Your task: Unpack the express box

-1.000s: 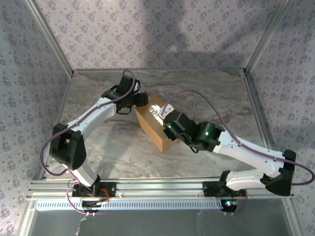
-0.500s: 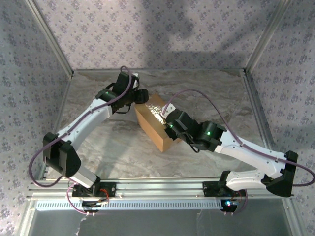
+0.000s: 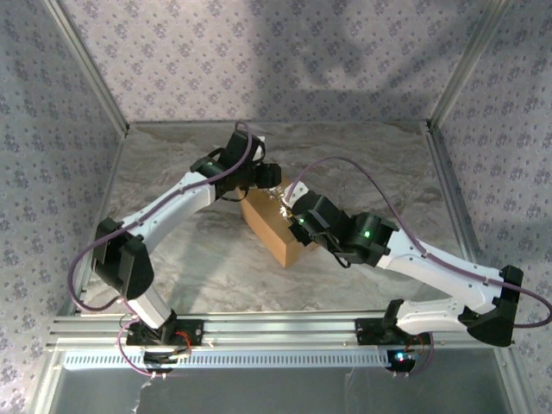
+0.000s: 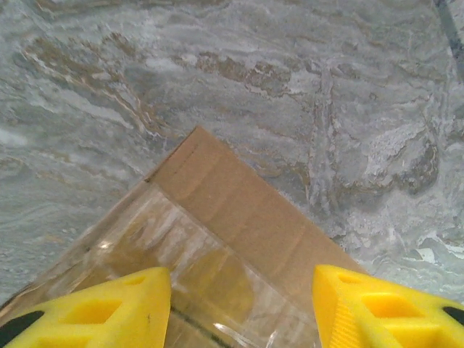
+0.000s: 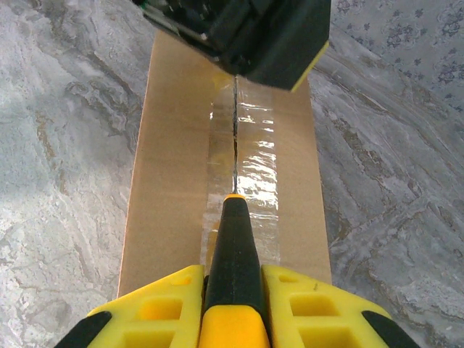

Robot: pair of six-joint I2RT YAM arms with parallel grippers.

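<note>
Mid-slit, we think: small brown cardboard express box (image 3: 274, 228) centred on grey marble table (image 3: 207, 259), right gripper (image 5: 232, 279) clamping black-yellow cutter (image 5: 233, 232) on its seam (image 5: 235, 145), left gripper (image 4: 241, 286) half-open, empty, at its far end; next, steady pull.

Lying flat on the marbled counter (image 3: 190, 259) near its middle, turned diagonally: small brown cardboard express box (image 3: 272, 233), keeping top flaps closed, carrying shiny clear tape (image 5: 250, 156) running lengthwise along the centre seam.

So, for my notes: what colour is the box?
Brown cardboard box, clearest in right wrist view.
</note>
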